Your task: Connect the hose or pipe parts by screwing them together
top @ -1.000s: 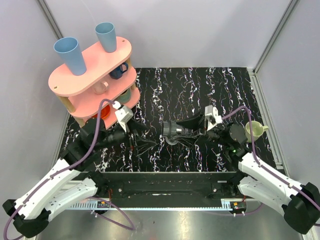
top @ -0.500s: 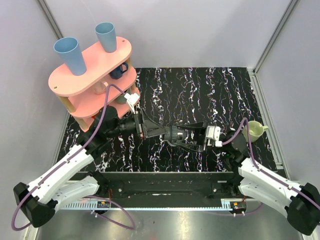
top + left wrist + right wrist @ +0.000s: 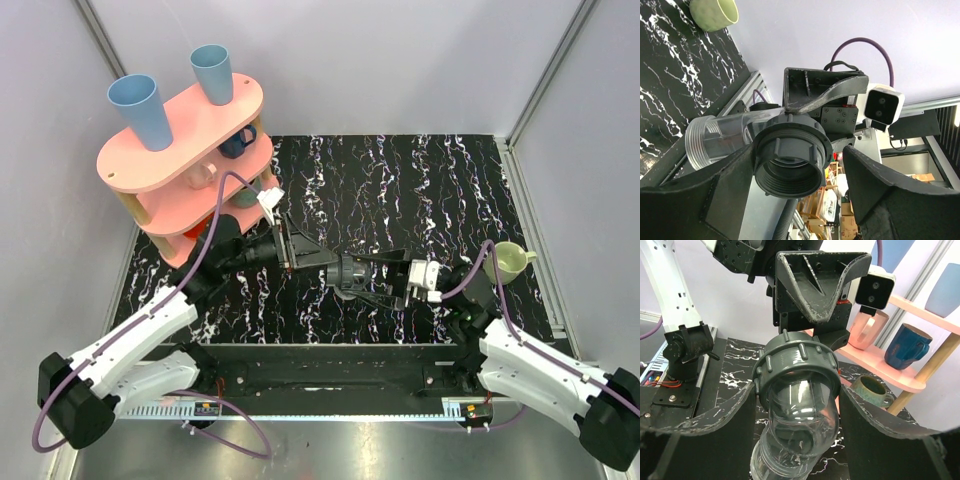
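A clear plastic elbow pipe carries a dark grey threaded nut on its end. My right gripper is shut on the elbow and holds it above the table, nut end pointing left. In the top view the joined parts hang between both grippers. My left gripper is open around the nut. Its left finger lies against the nut's rim, and its right finger stands a little apart. The nut's inner threads face the left wrist camera.
A pink three-tier shelf with blue cups and mugs stands at the back left. A pale green cup sits at the right of the black marbled table, close behind my right arm. Grey walls enclose the table.
My left arm has swung right to the nut and its jaws have narrowed around it. My right gripper has turned and shifted slightly, still holding the elbow.
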You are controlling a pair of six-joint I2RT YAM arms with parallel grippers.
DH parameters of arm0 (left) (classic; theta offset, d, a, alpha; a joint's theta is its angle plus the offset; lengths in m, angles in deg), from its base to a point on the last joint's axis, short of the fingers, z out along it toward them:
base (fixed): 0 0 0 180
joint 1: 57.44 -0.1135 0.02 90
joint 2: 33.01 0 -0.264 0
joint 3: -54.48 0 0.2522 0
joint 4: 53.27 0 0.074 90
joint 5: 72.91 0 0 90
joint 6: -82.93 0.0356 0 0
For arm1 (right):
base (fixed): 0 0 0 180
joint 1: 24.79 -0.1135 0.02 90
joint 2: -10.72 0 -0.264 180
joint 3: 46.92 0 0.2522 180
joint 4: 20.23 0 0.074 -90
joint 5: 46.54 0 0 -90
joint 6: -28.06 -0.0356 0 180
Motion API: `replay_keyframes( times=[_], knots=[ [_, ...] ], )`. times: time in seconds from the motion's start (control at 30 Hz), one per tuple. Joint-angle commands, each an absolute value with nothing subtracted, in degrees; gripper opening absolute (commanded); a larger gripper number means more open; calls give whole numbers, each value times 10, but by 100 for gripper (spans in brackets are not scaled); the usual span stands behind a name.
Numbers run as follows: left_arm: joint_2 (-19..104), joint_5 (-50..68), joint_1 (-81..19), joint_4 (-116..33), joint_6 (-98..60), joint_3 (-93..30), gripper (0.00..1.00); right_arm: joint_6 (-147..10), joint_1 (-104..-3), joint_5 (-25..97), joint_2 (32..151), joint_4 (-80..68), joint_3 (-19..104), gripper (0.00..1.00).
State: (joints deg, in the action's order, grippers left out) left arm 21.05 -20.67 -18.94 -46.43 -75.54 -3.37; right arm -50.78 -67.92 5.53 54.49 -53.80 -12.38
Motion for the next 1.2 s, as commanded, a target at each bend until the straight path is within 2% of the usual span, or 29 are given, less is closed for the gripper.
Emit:
replay_keyframes(
  times=[0.0, 0.27, 0.37, 0.4, 0.43, 0.57, 0.63, 0.87, 1.03, 1.17],
  knots=[
    [208, -236, -191, -522, -786, -19, 74, -510, -686, 78, 554, -585, -102, 0],
    [207, -247, -189, -568, -803, 9, 54, -533, -686, 89, 566, -589, -96, 0],
    [207, -258, -189, -597, -795, 12, 45, -550, -686, 95, 572, -593, -95, 0],
    [205, -259, -189, -603, -789, 13, 39, -557, -686, 95, 573, -597, -96, 0],
    [203, -259, -189, -609, -770, 13, 32, -567, -686, 96, 576, -599, -94, 0],
    [188, -267, -189, -639, -676, 10, 18, -655, -685, 103, 588, -570, -66, 0],
    [177, -269, -189, -598, -572, -2, 12, -710, -685, 104, 598, -535, -41, 0],
    [139, -271, -189, -471, -245, -19, 0, -839, -685, 95, 613, -471, -8, 0],
    [134, -270, -189, -378, -32, -37, 0, -928, -686, 61, 634, -448, 16, 0],
    [135, -295, -189, -344, 91, -31, 0, -1002, -684, 27, 662, -501, 17, 0]
  ],
)
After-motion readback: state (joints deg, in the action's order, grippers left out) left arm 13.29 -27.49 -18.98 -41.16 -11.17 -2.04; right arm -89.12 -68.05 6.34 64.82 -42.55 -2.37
